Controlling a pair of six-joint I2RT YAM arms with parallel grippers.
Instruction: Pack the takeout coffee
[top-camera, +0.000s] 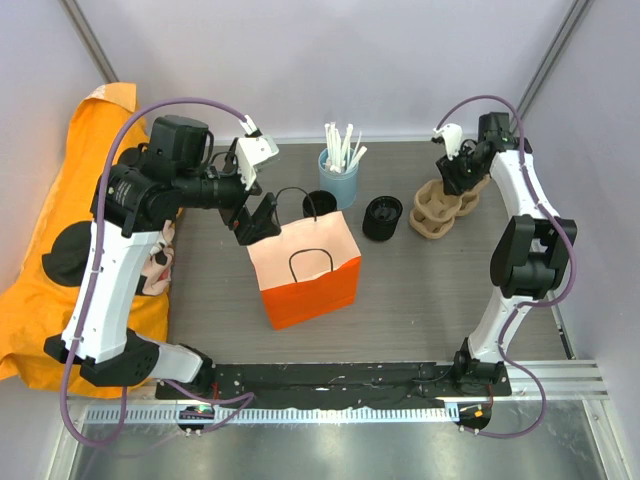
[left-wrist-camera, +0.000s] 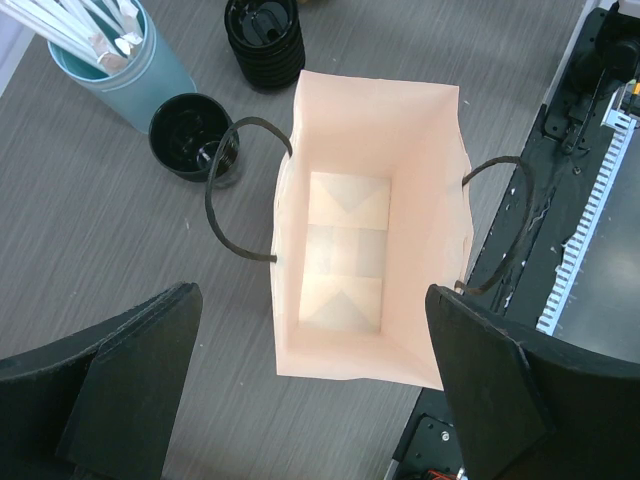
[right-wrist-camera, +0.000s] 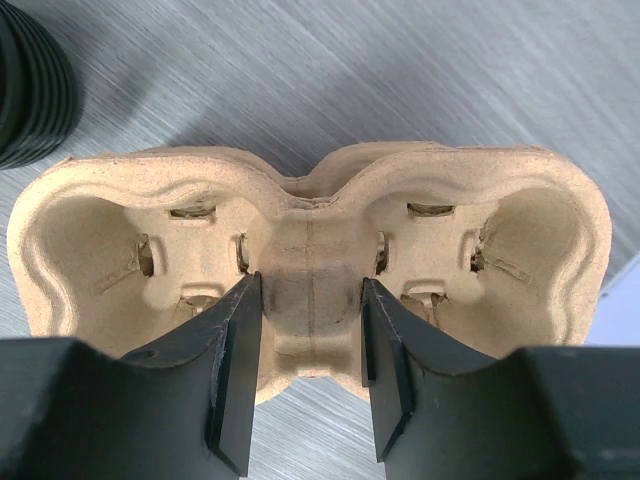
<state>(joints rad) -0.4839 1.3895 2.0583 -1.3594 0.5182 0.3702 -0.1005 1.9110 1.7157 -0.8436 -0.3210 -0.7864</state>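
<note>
Right wrist view puts the right gripper (right-wrist-camera: 305, 375) directly over the cup carrier (right-wrist-camera: 310, 265), jaws apart astride its middle bridge, its long axis crossing them. The left gripper (left-wrist-camera: 310, 385), spread wide, hovers above the open bag (left-wrist-camera: 365, 230) mid-bench.

Orange cloth (top-camera: 60, 250) bunched along table (top-camera: 420, 290) left edge; black/white item on it, can't ID.

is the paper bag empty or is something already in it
Empty: the left wrist view looks straight into the open paper bag and shows only its bare folded bottom.
</note>
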